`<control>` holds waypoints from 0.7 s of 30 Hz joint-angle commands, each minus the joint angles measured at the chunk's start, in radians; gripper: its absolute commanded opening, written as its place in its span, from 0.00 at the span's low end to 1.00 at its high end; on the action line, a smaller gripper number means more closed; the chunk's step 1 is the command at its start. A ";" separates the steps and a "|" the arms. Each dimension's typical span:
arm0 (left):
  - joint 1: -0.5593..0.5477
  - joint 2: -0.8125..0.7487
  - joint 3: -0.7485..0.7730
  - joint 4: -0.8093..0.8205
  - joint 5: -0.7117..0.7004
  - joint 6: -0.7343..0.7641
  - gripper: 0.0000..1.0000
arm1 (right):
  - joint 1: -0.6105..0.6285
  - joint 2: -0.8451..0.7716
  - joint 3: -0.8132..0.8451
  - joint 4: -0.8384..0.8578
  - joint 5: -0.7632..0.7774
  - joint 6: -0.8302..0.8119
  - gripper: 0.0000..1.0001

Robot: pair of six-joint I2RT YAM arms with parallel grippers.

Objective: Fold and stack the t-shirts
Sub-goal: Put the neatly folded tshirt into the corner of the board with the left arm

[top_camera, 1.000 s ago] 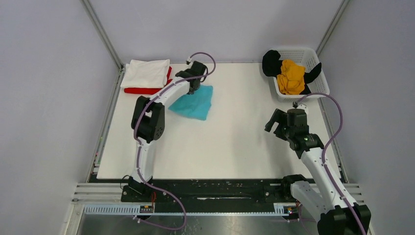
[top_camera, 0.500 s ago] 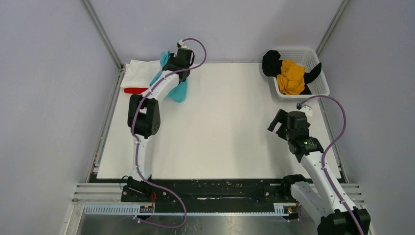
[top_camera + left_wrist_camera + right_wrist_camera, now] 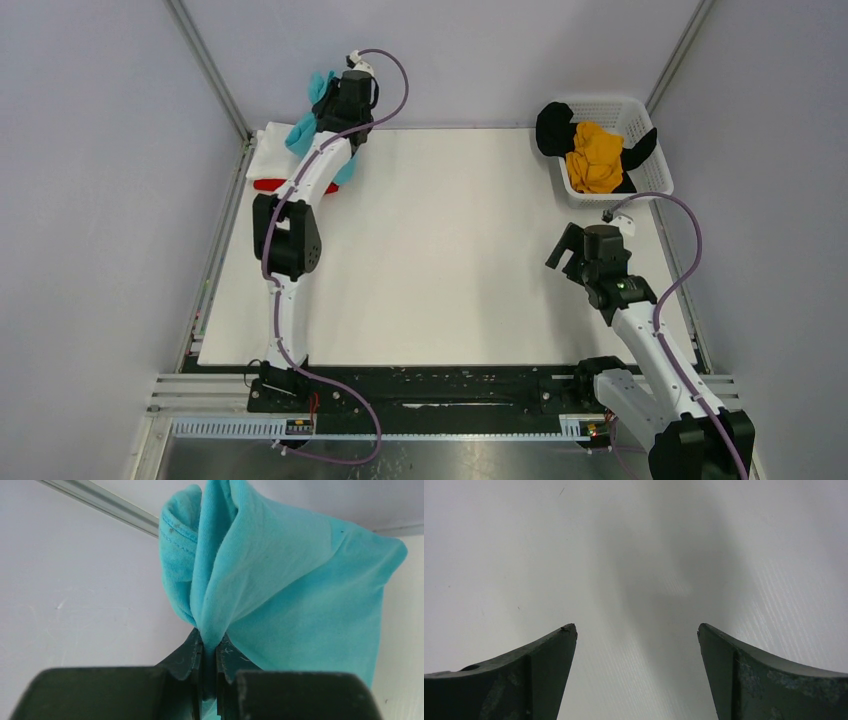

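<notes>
My left gripper [image 3: 330, 100] is shut on the turquoise t-shirt [image 3: 303, 130] and holds it in the air at the far left corner, over the folded white t-shirt [image 3: 268, 158] and the red t-shirt [image 3: 268, 185] under it. In the left wrist view the turquoise t-shirt [image 3: 280, 575] hangs bunched from my closed gripper [image 3: 209, 645]. The mustard-yellow t-shirt [image 3: 594, 157] and the black t-shirt [image 3: 553, 128] lie in the basket. My right gripper [image 3: 572, 246] is open and empty above the bare table, as the right wrist view shows [image 3: 636, 632].
The white mesh basket [image 3: 645, 118] stands at the far right corner of the white table [image 3: 460, 250]. Grey walls and metal posts close in the table on three sides.
My left gripper has lifted the turquoise t-shirt off the table and carried it left and back, over the white and red stack. The right arm has barely moved.
</notes>
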 commanded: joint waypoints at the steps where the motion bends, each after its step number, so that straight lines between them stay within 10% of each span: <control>1: 0.015 -0.060 0.081 0.055 0.002 0.025 0.00 | -0.001 0.001 0.016 0.027 0.030 -0.011 1.00; 21: 0.087 0.026 0.121 0.091 0.080 0.026 0.00 | -0.001 0.067 0.040 0.018 0.045 -0.012 0.99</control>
